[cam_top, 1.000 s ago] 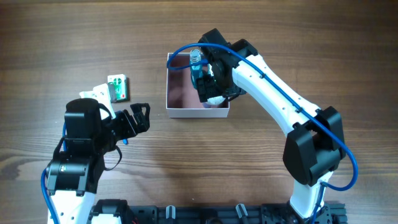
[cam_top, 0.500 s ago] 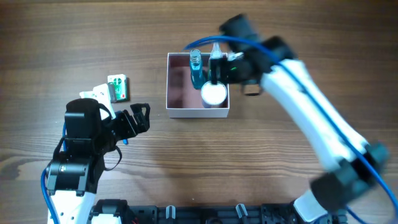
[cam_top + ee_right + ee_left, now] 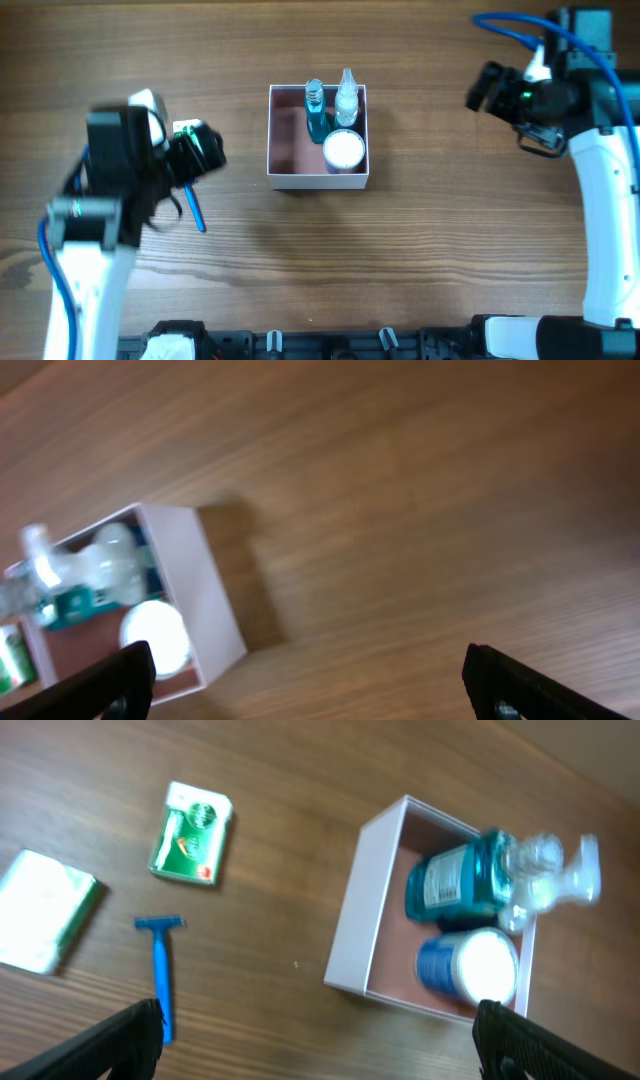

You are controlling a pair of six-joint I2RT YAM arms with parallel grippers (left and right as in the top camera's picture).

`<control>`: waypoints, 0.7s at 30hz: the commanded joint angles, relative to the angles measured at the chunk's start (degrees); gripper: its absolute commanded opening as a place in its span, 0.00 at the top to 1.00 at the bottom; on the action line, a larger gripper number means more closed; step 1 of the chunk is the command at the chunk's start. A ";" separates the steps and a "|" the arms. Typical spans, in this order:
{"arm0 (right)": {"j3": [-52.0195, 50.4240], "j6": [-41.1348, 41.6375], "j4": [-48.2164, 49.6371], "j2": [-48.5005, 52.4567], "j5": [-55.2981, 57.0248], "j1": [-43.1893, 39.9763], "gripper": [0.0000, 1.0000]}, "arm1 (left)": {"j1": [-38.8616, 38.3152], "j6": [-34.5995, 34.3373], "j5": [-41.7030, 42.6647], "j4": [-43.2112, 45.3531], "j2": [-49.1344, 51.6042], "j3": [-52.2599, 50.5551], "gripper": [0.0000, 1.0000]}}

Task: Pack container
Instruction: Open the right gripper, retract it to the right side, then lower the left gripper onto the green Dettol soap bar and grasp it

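While sitting mid-desk (image 3: 420, 260) between the arms, shows as a square, shallow container (image 3: 288, 140), white-walled with a matte dusty-pink floor, packed toward its right wall with a translucent teal bottle (image 3: 317, 115), a clear bottle (image 3: 346, 100) and a round white-capped jar (image 3: 343, 151). Left of it, on the wood grain, a slim blue razor (image 3: 194, 210) and a glossy green-and-white box (image 3: 190, 832). Holding nothing, with jaws spread wide on left gripper (image 3: 320, 1045) and right gripper (image 3: 315, 680) alike.

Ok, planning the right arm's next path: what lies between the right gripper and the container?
Nothing: in the overhead view only bare wooden table separates the right gripper from the container.
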 commanded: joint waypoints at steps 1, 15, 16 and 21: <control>0.15 -2.95 -0.94 0.44 -0.50 -4.81 0.00 | 3.30 -0.72 -3.32 -2.21 10.91 8.79 0.00; 0.15 -7.98 -2.16 0.52 -2.67 -7.91 0.00 | 7.78 6.88 -4.76 8.46 40.68 10.29 0.00; 0.15 -7.98 -2.25 0.52 -2.71 -7.91 0.00 | 7.78 7.41 -4.76 9.01 41.99 10.29 0.00; 0.15 -8.07 -2.78 0.52 -2.69 -7.91 0.00 | 7.78 11.45 -5.27 11.69 47.69 10.32 0.00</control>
